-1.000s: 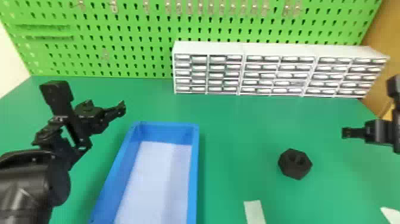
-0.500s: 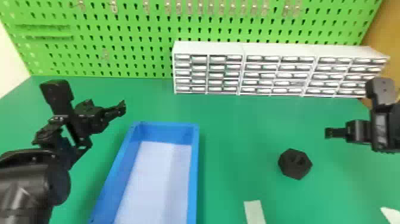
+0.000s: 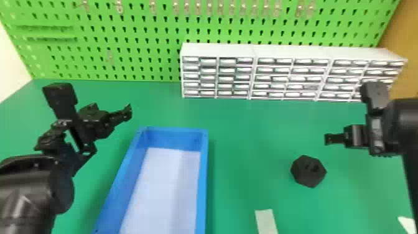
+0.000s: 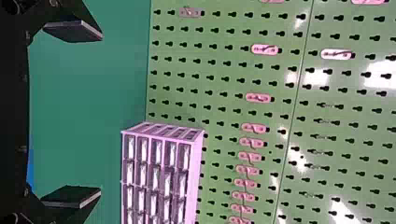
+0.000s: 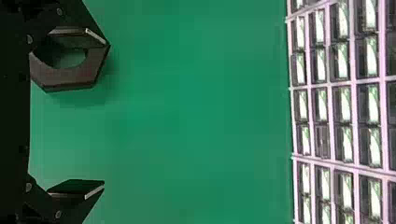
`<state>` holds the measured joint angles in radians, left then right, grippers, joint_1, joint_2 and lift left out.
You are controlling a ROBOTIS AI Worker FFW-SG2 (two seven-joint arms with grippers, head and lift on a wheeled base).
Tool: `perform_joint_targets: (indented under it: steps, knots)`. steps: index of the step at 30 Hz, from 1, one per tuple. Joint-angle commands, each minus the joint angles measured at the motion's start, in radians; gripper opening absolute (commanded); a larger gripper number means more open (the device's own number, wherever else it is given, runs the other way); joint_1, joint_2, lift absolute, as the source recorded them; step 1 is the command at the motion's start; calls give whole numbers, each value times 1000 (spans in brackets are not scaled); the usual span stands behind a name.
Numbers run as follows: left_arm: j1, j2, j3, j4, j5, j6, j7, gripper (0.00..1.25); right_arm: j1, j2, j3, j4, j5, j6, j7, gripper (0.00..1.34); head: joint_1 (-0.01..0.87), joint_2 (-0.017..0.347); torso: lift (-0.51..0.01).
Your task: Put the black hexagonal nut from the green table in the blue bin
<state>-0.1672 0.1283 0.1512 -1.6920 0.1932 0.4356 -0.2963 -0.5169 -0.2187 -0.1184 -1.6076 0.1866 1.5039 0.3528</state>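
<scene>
The black hexagonal nut (image 3: 308, 171) lies flat on the green table (image 3: 245, 174), to the right of the blue bin (image 3: 203, 174). Up and to the right of it in the head view is my right gripper (image 3: 330, 139), apart from it. In the right wrist view that gripper (image 5: 100, 112) is open with nothing held, and one finger partly overlaps the nut (image 5: 70, 78) lying beyond. My left gripper (image 3: 128, 112) is parked beyond the bin's far left corner; in the left wrist view it (image 4: 100, 114) stands open and holds nothing.
White drawer units (image 3: 289, 77) line the table's back edge before a green pegboard (image 3: 137, 40). A pale strip (image 3: 266, 221) lies near the front, between bin and nut. Another pale piece (image 3: 408, 224) lies at the front right.
My right arm has come further in from the right edge, bringing its gripper leftward and nearer to the nut. The left arm, bin and nut have kept their places.
</scene>
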Motion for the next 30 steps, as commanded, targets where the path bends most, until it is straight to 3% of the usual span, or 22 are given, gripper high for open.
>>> perform_joint_targets:
  steps: [1,13,30]
  knots:
    - [0,1,-1,0,-1,0,0,1129,0,5,3,11,16,33,0,1117,666,32,-100]
    - [0,1,-2,0,-1,2,-1,1129,0,-14,-21,67,16,68,0,1117,666,32,-100]
    - [-5,1,-4,0,-3,3,-1,1129,-6,4,-24,135,-12,6,0,1117,666,32,-100]
